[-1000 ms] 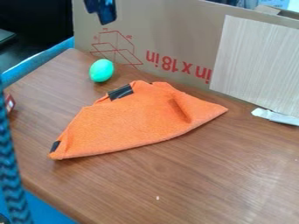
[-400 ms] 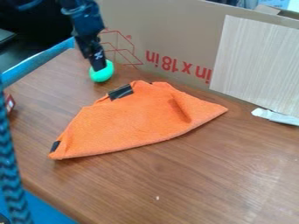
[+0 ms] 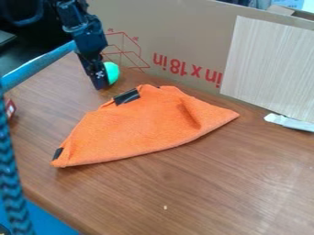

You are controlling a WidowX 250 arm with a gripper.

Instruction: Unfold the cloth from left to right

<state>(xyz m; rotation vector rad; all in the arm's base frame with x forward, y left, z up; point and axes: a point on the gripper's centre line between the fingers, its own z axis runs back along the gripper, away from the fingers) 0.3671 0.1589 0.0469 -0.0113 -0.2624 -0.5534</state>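
Cloth (image 3: 138,128) lay orange and partly folded across the middle of the brown table (image 3: 215,183), its long near edge curving up to a point at the right, with 2 black patches showing, 1 on the far edge and 1 at the left corner. The black gripper (image 3: 100,84) hung down at the upper left, apart from the cloth and partly in front of a green ball (image 3: 113,72). I couldn't tell how far open it was or whether it held anything. Behind stood cardboard (image 3: 178,27) and a pale panel (image 3: 270,69).
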